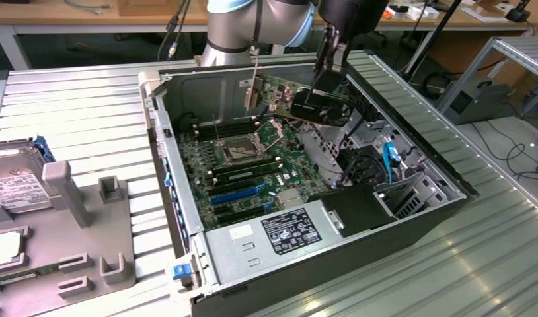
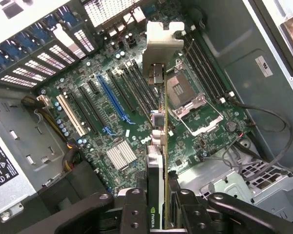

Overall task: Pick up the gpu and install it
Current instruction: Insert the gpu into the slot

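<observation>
Fingers (image 2: 135,213) clamp the gpu (image 2: 158,141) between them (edge-on) above the motherboard (image 2: 112,112).

The case (image 1: 340,277) is open on 1 side, the top, so the motherboard (image 1: 198,158) can be reached from above only; 4 walls close its edges. The gripper (image 2: 158,192), clamped on the gpu (image 1: 318,109), occupies the room above the board's far end. The drive cage (image 1: 361,135) and blue cable (image 1: 390,162) obstruct the exterior view's right, and the power supply (image 1: 269,234) obstructs the near end.
</observation>
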Motion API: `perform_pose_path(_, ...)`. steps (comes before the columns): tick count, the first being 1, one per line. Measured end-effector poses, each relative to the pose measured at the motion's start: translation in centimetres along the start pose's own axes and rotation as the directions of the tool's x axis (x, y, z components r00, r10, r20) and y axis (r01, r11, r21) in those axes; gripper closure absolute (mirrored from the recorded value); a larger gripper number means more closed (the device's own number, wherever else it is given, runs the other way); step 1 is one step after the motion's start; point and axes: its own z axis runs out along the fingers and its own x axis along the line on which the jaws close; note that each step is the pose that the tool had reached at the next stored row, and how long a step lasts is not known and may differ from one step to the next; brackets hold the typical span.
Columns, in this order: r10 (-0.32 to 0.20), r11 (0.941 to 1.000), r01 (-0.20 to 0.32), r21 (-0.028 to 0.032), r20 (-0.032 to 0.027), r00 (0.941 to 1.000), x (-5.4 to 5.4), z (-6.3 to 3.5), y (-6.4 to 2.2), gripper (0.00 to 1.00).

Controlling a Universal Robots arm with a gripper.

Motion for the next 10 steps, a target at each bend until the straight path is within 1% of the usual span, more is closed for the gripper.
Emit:
perform_pose_path(4, -0.034, 0.9994, 0.034, -0.0007, -0.0011, 0.9994, 0.00, 0.01, -0.01, 0.73)
perform_pose_path(10, -0.079, 0.9969, 0.079, -0.0017, -0.0026, 0.9969, -0.01, 0.01, -0.02, 0.73)
